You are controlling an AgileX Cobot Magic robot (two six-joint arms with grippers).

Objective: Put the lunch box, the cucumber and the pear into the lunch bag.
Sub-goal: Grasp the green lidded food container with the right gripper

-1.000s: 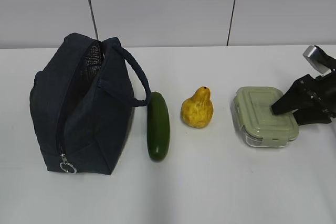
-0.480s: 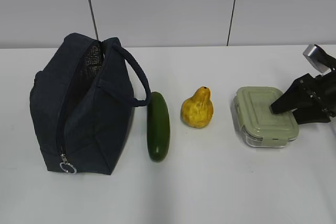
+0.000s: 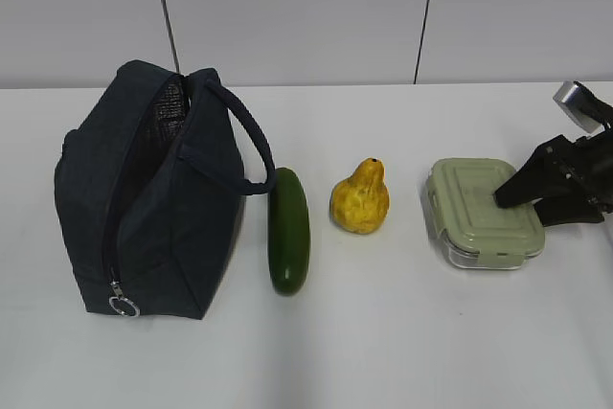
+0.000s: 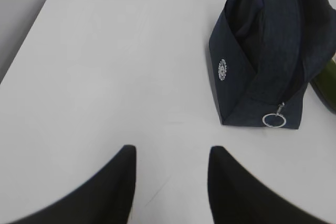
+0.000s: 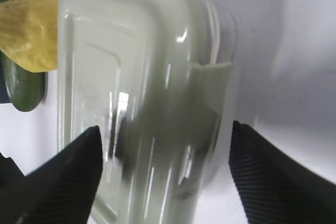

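Sage-green lid up, the lunch box [image 3: 485, 212] sits on the white table [image 3: 402, 332] at the right, and the right gripper [image 5: 165, 156] straddles it with jaws spread wide, one finger on each side, not clamping. Left of the box stands the pear [image 3: 360, 197], then the cucumber [image 3: 288, 230] just beside the unzipped lunch bag [image 3: 148, 193]. Apart from the bag, the left gripper [image 4: 170, 174] hovers over bare table, released and holding nothing.
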